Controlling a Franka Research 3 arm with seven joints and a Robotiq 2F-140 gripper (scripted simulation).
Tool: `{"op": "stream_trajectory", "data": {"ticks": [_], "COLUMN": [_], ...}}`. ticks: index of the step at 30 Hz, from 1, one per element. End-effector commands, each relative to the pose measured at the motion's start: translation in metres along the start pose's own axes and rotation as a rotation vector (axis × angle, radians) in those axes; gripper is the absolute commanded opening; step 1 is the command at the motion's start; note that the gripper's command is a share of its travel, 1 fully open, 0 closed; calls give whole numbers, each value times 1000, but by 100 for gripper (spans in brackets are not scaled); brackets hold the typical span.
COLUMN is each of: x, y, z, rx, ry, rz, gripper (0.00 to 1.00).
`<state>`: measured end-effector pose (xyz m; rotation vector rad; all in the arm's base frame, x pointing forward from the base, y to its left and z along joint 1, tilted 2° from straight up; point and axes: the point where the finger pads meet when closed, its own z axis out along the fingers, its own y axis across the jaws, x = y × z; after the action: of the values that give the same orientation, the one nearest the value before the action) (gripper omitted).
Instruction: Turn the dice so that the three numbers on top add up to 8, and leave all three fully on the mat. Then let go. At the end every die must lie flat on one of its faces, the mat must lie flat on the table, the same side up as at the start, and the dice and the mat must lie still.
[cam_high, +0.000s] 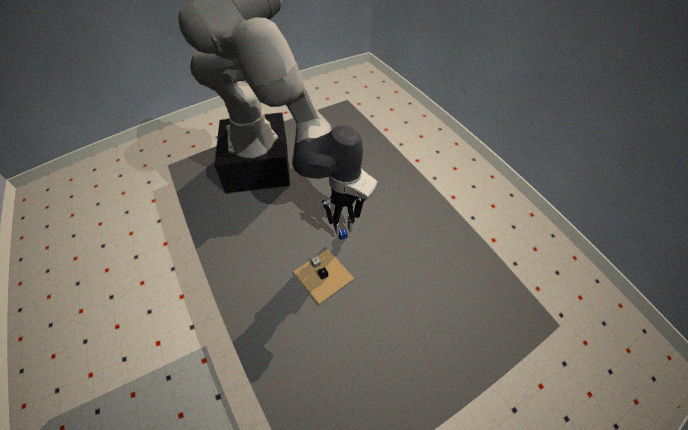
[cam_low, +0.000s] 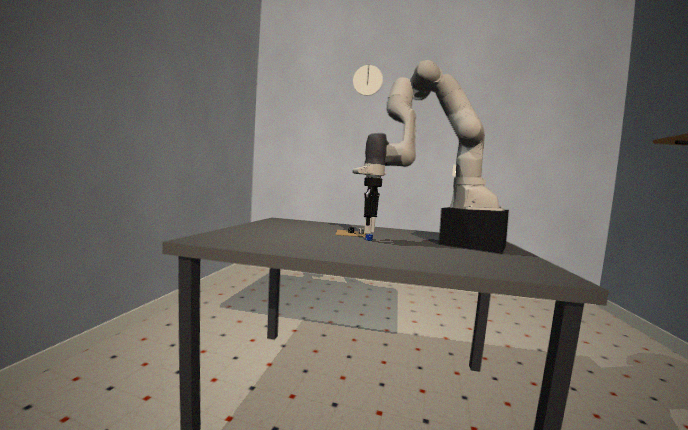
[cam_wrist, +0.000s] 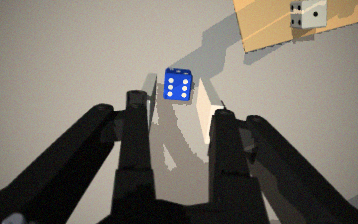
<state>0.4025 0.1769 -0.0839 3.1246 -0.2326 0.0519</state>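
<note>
Gripper (cam_high: 344, 229) hangs straight down over the grey table (cam_high: 431, 283), fingers only part-way closed, w/ a clear gap between the pale pads (cam_wrist: 204, 107). It's gripping nothing. From the wrist view the blue die (cam_wrist: 178, 85) sits at about 12 o'clock, just past the fingertips and roughly centred in the gap. Can't tell if either pad touches it; there looks to be a sliver of space on the left side. The face toward that camera shows six white pips, 2 columns of 3.

From the top view the blue die (cam_high: 342, 233) lies on the bare table, off the tan mat (cam_high: 329, 291), near it at approx 1 o'clock from the mat's centre. The mat lies flat, turned like a diamond.

Two other dice are on the mat. The white die (cam_high: 316, 261) is by the mat's edge at about 11 o'clock; in the wrist view it (cam_wrist: 308, 13) shows a single dark pip on its wider face, side face unclear. The black die (cam_high: 322, 273) is close to the mat's middle, pips too small to read.

From the side view the gripper (cam_low: 369, 228) stands upright, tips almost at table level, w/ the blue die (cam_low: 369, 236) right under them. The arm's black pedestal (cam_high: 276, 177) stands well apart, at about 11 o'clock from the mat.
</note>
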Motion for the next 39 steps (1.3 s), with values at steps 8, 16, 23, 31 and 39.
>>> {"op": "stream_trajectory", "data": {"ticks": [8,16,23,31,39], "x": [-1,-1,-1,-1,-1], "y": [0,0,0,0,0], "z": [1,8,20,30,31], "rx": [1,1,1,1,1], "ry": [0,0,0,0,0], "rz": [1,1,1,1,1], "gripper": [25,25,25,25,25]}}
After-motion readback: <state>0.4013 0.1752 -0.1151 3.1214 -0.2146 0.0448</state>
